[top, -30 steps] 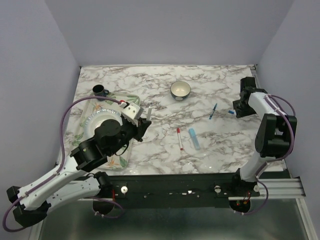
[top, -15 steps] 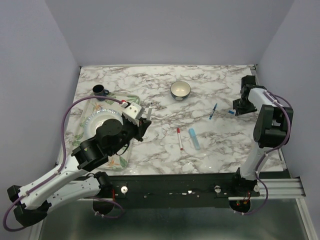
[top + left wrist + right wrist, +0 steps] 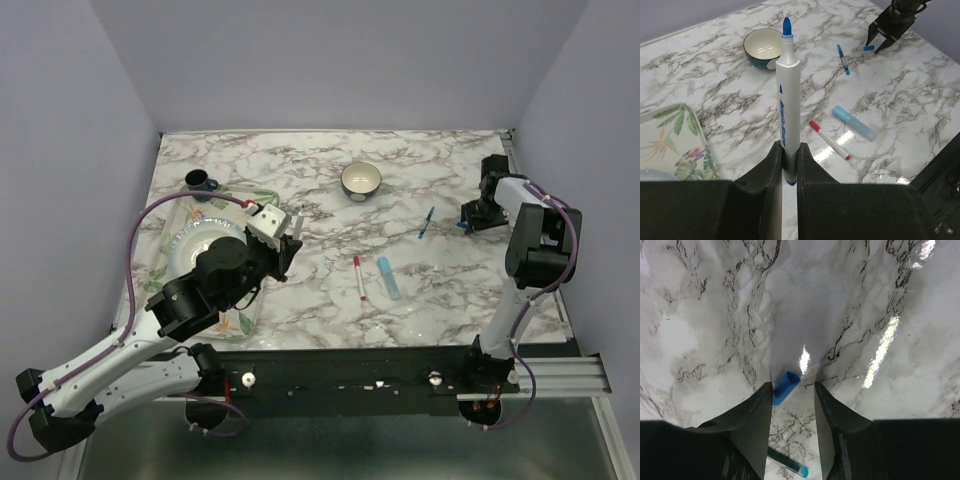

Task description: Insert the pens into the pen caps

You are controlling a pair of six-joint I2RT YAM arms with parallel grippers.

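Note:
My left gripper (image 3: 789, 159) is shut on a white pen with a blue tip (image 3: 787, 97), held upright above the table; it also shows in the top view (image 3: 298, 222). A red-tipped white pen (image 3: 359, 278), a pale blue marker (image 3: 388, 278) and a dark blue pen (image 3: 427, 222) lie mid-table. My right gripper (image 3: 793, 390) is open, low over the table at the right, with a blue pen cap (image 3: 785, 387) lying between its fingers, against the left one. The cap shows in the top view (image 3: 463, 225) too.
A small bowl (image 3: 361, 179) stands at the back centre. A leaf-patterned tray (image 3: 243, 322) with a white plate (image 3: 196, 238) lies at the left, a dark cup (image 3: 198, 181) behind it. The dark blue pen lies to the left of my right gripper.
My right gripper has moved down and a little left, coming around the blue cap. My left gripper has barely moved, still holding the pen.

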